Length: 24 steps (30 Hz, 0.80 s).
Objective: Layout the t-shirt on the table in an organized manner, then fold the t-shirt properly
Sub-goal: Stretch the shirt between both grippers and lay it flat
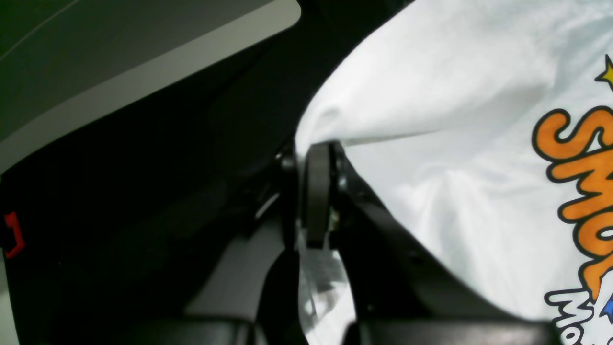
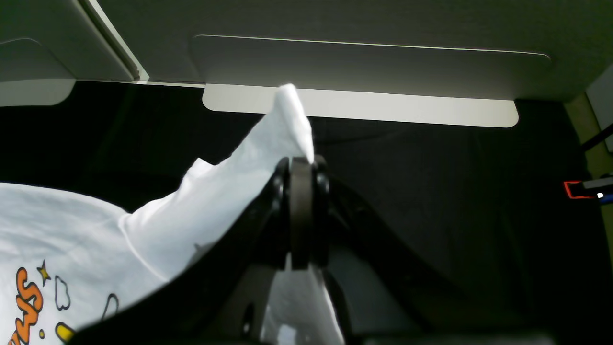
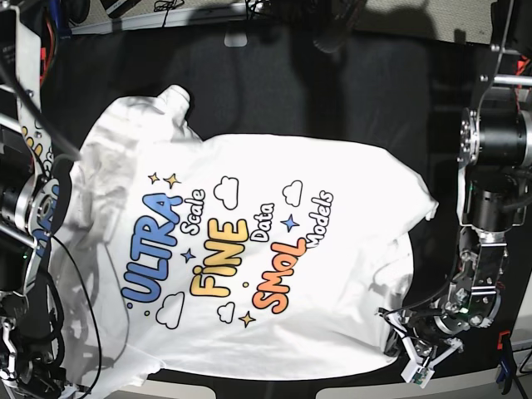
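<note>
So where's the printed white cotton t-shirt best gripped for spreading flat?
At its outer corners, from the two sides: the white cotton t-shirt lies print-up but rumpled, and both end effectors, left and right, already pinch bunched edge fabric.

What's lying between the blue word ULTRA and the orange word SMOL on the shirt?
In the base view, the yellow word FINE sits between ULTRA and SMOL on the t-shirt, along with the small black words Scale and Data.

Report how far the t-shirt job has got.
Done: the t-shirt lies print-up, mostly spread on the table. In hand: the left gripper and right gripper are each shut on a pinch of fabric. Left: smoothing the bunched sleeve and edges, then all folding.
</note>
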{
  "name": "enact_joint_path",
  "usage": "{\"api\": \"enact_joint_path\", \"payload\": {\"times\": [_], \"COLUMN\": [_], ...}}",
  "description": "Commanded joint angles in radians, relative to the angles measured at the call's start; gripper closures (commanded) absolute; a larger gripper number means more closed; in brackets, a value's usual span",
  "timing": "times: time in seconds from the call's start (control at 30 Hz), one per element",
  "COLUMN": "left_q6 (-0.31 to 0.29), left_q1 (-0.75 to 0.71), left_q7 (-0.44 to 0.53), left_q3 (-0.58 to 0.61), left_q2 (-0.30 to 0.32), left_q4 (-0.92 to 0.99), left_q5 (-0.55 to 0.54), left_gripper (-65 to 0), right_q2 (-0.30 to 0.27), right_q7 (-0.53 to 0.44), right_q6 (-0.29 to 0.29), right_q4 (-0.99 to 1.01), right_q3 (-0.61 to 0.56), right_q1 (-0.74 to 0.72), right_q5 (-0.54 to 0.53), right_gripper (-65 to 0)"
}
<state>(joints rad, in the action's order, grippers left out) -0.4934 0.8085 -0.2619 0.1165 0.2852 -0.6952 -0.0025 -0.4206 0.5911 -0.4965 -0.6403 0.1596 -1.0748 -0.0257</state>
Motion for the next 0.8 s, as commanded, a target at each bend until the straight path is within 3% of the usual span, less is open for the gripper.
{"api": "enact_joint_path", "payload": {"times": [0.0,0.07,0.1,0.17,0.23,0.27,0.67,0.77], "left_q6": [0.008,0.009,0.023,0.113,0.182,0.187,0.187,0.187], "left_q1": [0.04,0.039,0.039,0.04,0.045,0.046,0.045,0.045], "left_q7": [0.03,0.048,0.066,0.084,0.057,0.045,0.016,-0.027], "left_q3": [-0.004,-0.004,-0.004,-0.004,-0.004,-0.004,-0.004,-0.004], "left_q2": [0.007,0.007,0.009,0.009,0.01,0.012,0.014,0.014], "left_q4": [-0.017,-0.017,-0.017,-0.017,-0.017,-0.017,-0.017,-0.017], "left_q5": [-0.016,-0.012,-0.011,-0.012,-0.012,-0.012,0.001,-0.067], "left_gripper": [0.0,0.0,-5.9,-21.1,-26.2,-26.2,-26.0,-26.0], "right_q2": [-0.008,-0.009,-0.009,-0.009,-0.009,-0.009,-0.009,-0.009], "right_q7": [-0.036,-0.058,-0.071,-0.083,-0.08,-0.076,-0.071,-0.064], "right_q6": [0.007,0.006,0.006,0.006,0.006,0.006,0.006,0.006], "right_q4": [-0.016,-0.016,-0.016,-0.016,-0.016,-0.016,-0.016,-0.016], "right_q3": [0.003,0.003,0.003,0.003,0.003,0.003,0.003,0.003], "right_q1": [-0.05,-0.05,-0.048,-0.047,-0.047,-0.047,-0.047,-0.047], "right_q5": [-0.008,-0.006,-0.006,-0.006,-0.003,-0.002,-0.01,-0.084], "right_gripper": [0.0,0.0,-3.8,-22.4,-34.7,-36.5,-36.4,-36.4]}}
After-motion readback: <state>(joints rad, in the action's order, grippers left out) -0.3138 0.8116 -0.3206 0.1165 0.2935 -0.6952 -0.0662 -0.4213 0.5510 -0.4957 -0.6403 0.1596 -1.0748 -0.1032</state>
